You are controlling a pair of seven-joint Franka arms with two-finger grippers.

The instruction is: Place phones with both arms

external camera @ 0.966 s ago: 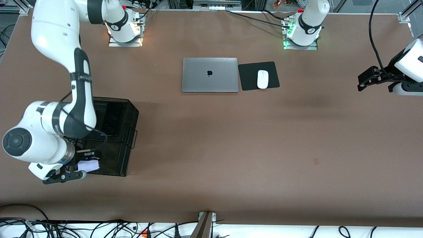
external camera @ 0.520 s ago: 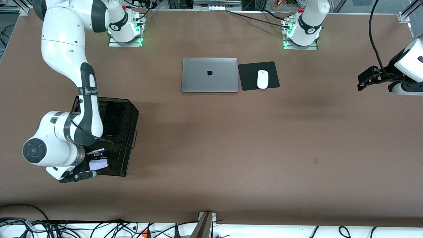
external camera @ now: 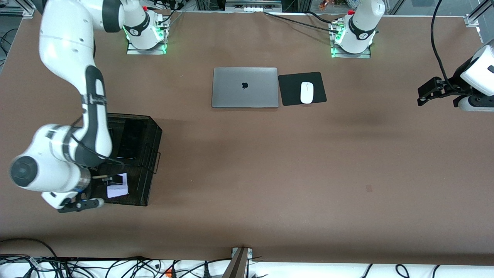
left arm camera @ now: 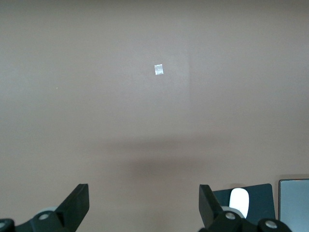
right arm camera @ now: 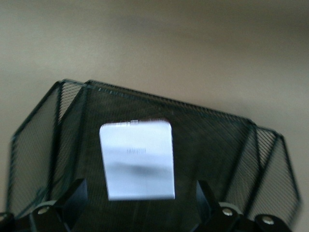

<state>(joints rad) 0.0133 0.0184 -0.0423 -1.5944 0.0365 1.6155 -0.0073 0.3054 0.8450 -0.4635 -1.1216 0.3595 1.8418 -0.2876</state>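
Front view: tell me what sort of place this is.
Probably a robotics lab made up as a desk: two bolted-down arms, cables along the table edge, plus a closed laptop, a mouse and a mesh tray.

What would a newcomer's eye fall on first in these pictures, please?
Probably the right gripper, open over a black mesh tray at the right arm's end of the table, with a flat white item lying inside. Then the silver laptop beside a white mouse.
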